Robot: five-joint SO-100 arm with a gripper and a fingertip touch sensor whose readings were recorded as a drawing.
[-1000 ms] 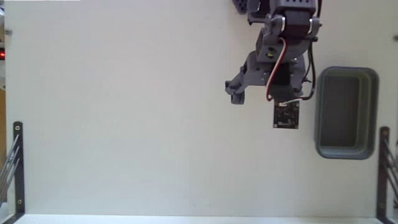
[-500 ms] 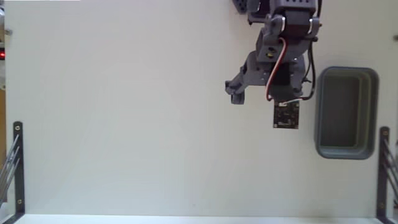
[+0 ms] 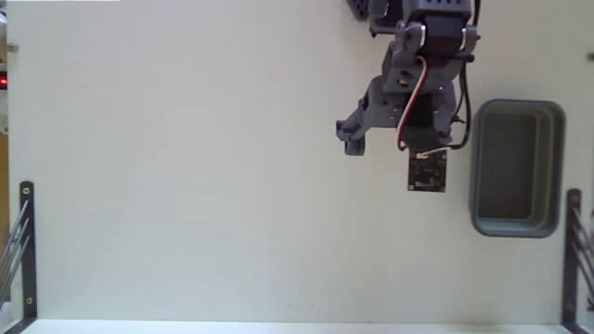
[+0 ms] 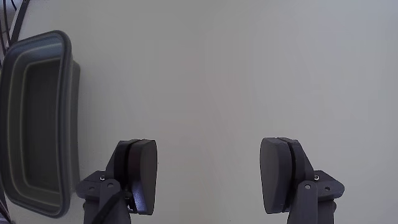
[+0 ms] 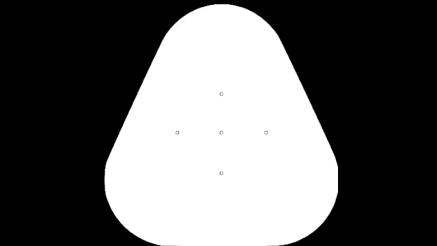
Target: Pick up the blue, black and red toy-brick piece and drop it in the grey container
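Writing: no brand, label or readable text is made out in either view.
Claw state: the gripper [image 4: 208,177] is seen spread wide in the wrist view, both pads apart with only bare table between them; nothing is held.
Claw in fixed view: the arm [image 3: 418,74] is seen reaching down from the top edge; the fingertips are largely hidden under the arm's own body, so the opening is judged from the wrist view.
Toy-brick piece: it cannot be found in either view; its place cannot be told.
Grey container: the grey container [image 4: 37,118] is seen at the left of the claw in the wrist view, just beside the left pad, its inside dark and holding nothing visible. In the fixed view it [image 3: 516,221] lies at the right of the arm, close but apart.
Fixed view only: a small black circuit board [image 3: 427,173] with wires is seen at the arm's lower end; black metal brackets [image 3: 26,243] stand at the left and right table edges.
Wrist view only: pad faces [image 4: 144,169] and the container's thick rim up close.
Open room: the white table [image 3: 186,167] is seen bare ahead of the claw and wide on the fixed view's left side.
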